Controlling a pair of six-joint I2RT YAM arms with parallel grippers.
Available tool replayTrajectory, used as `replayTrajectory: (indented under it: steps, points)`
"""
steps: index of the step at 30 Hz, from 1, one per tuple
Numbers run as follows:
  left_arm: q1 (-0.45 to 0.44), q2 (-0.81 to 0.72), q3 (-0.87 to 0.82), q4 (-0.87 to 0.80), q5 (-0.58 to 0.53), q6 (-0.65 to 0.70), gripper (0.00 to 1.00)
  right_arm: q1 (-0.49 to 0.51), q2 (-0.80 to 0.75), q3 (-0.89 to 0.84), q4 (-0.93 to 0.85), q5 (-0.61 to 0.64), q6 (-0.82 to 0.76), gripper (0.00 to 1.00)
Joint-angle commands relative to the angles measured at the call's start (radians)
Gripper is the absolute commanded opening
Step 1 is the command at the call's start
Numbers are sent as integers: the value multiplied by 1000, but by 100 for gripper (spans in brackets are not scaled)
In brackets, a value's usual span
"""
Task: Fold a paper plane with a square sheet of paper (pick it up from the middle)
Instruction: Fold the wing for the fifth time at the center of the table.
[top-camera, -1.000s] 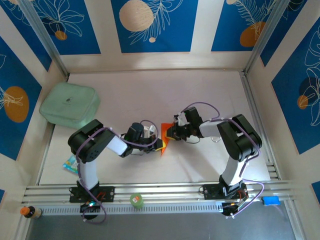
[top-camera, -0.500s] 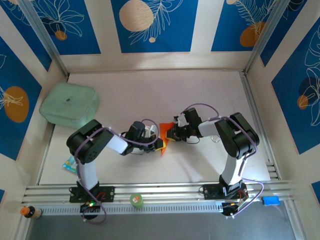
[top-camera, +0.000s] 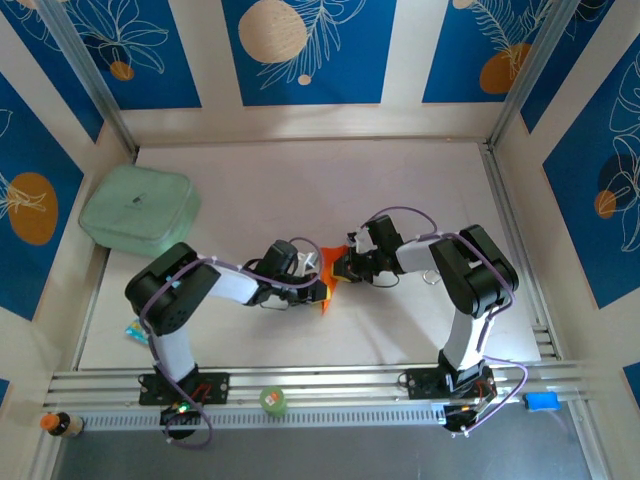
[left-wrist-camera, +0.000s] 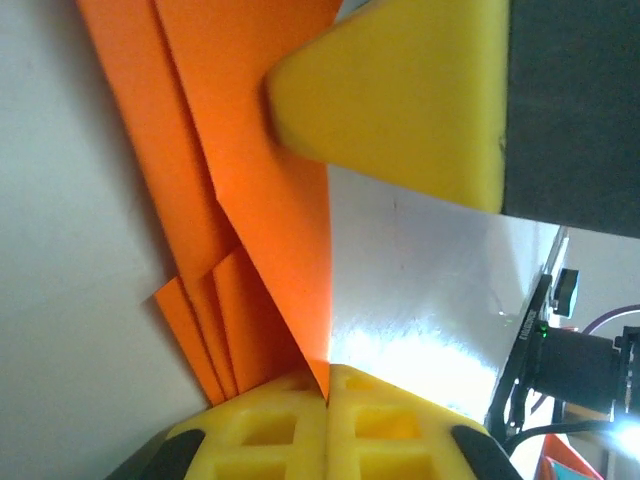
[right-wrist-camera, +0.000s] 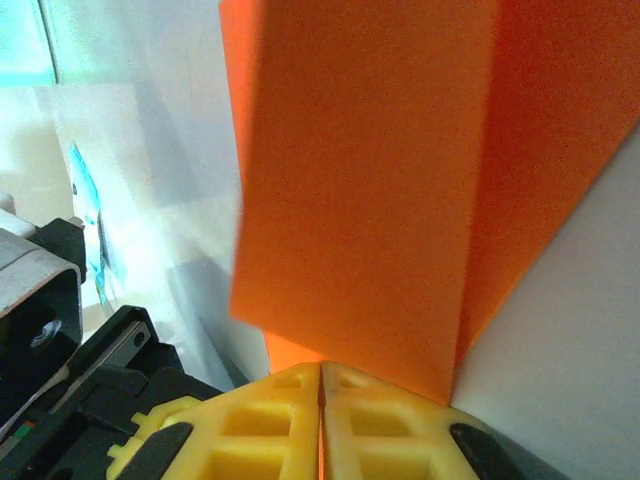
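Note:
The square sheet of paper (top-camera: 329, 274) is bright orange and creased into a pointed wedge of several layers, held between the two arms at mid-table. My left gripper (top-camera: 319, 287) is shut on its lower edge; in the left wrist view the yellow fingertips (left-wrist-camera: 328, 378) pinch one flap of the paper (left-wrist-camera: 262, 190). My right gripper (top-camera: 340, 266) is shut on the upper edge, and one of its yellow fingers (left-wrist-camera: 400, 95) rests on the paper. In the right wrist view the gripper (right-wrist-camera: 321, 372) clamps the orange sheet (right-wrist-camera: 370, 190).
A pale green pad (top-camera: 137, 210) lies at the back left. A small blue packet (top-camera: 139, 329) lies by the left arm's base. A green round object (top-camera: 273, 401), a small bottle (top-camera: 58, 424) and a blue block (top-camera: 541, 401) sit along the near rail.
The left arm has stretched to the right, bringing its wrist closer to the paper. The right arm and the paper have hardly moved.

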Motion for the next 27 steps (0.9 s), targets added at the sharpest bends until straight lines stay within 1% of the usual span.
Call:
replayTrajectory:
  steps: [1,2,3,5,9,12,14,19,20,25,27]
  points:
    - [-25,8,-43,-259,5,41,4,3,43,6,-73,59,-4,9]
    - [-26,5,-41,-261,7,41,10,5,43,6,-74,57,-4,9]
    - [-25,3,-43,-259,13,41,13,6,43,4,-74,62,-4,9]
    - [-28,6,-41,-250,42,42,14,7,44,6,-79,68,-4,9]
    - [-35,-9,-44,-276,35,49,17,11,46,3,-75,71,-2,8]
    - [-38,-29,-57,-279,24,44,16,14,48,6,-85,80,1,8]
    - [-40,-39,-62,-284,23,44,14,17,50,10,-93,83,-1,7]
    - [-45,-37,-64,-280,31,44,1,24,54,13,-103,90,-1,7]
    - [-46,-37,-64,-279,31,44,0,24,54,14,-106,93,-2,7]
    - [-48,-24,-63,-278,53,47,0,28,53,21,-124,104,-6,7]
    - [-52,-27,-66,-284,54,50,8,30,53,23,-129,110,-4,7]
